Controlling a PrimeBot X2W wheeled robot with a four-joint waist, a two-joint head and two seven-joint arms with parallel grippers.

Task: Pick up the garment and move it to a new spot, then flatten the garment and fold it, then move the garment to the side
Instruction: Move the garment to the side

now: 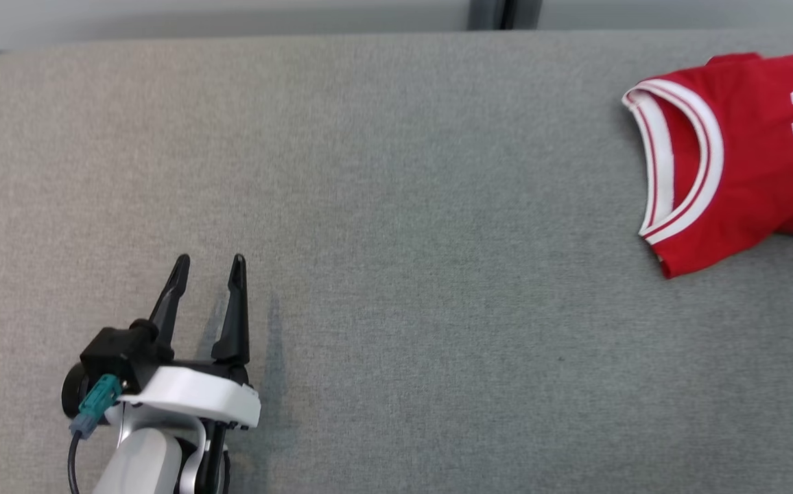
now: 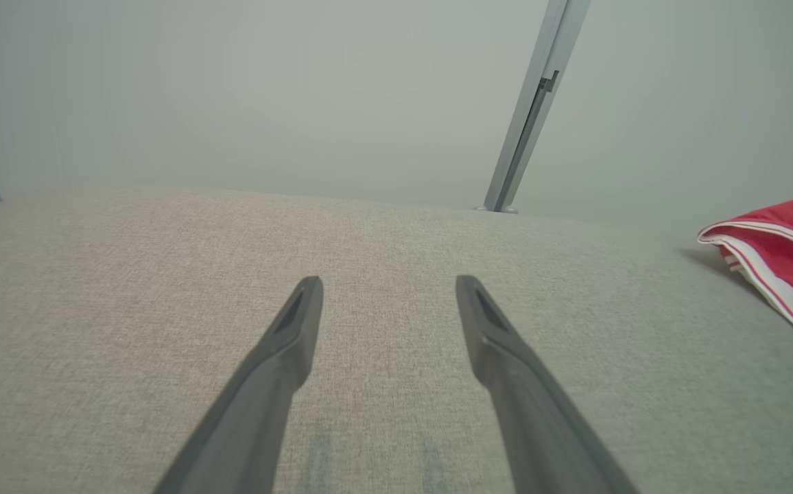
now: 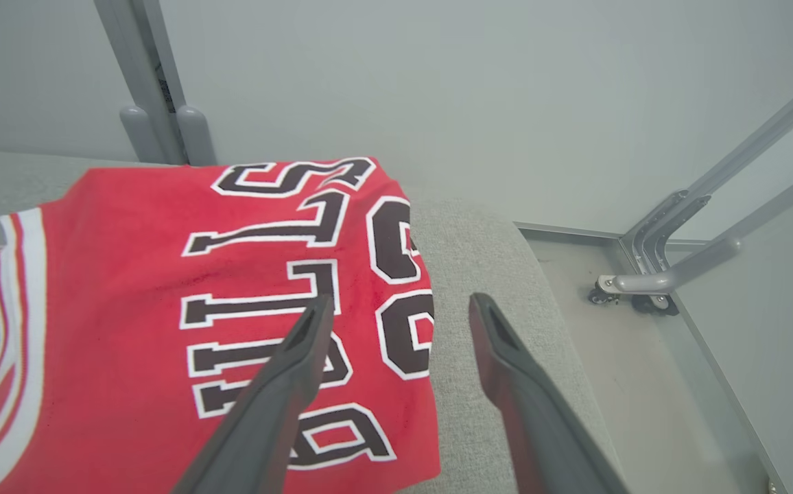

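The garment [image 1: 739, 151] is a red basketball jersey with white trim and black lettering, lying folded at the far right of the grey padded table. The left wrist view catches its trimmed edge [image 2: 787, 254] at the right. In the right wrist view the garment [image 3: 163, 329] lies under and left of my right gripper [image 3: 396, 312], whose fingers stand open above its right edge, holding nothing. My left gripper [image 1: 209, 264] hovers open over bare table at the lower left, far from the jersey, and its own view shows the left gripper [image 2: 388, 287] with nothing between the fingers.
The grey fabric table [image 1: 396, 240] runs wide between the left gripper and the jersey. Its right end [image 3: 506, 274] drops off to the floor, where a metal frame with a caster [image 3: 650, 281] stands. A pale wall and a grey post [image 2: 527, 116] rise behind the table.
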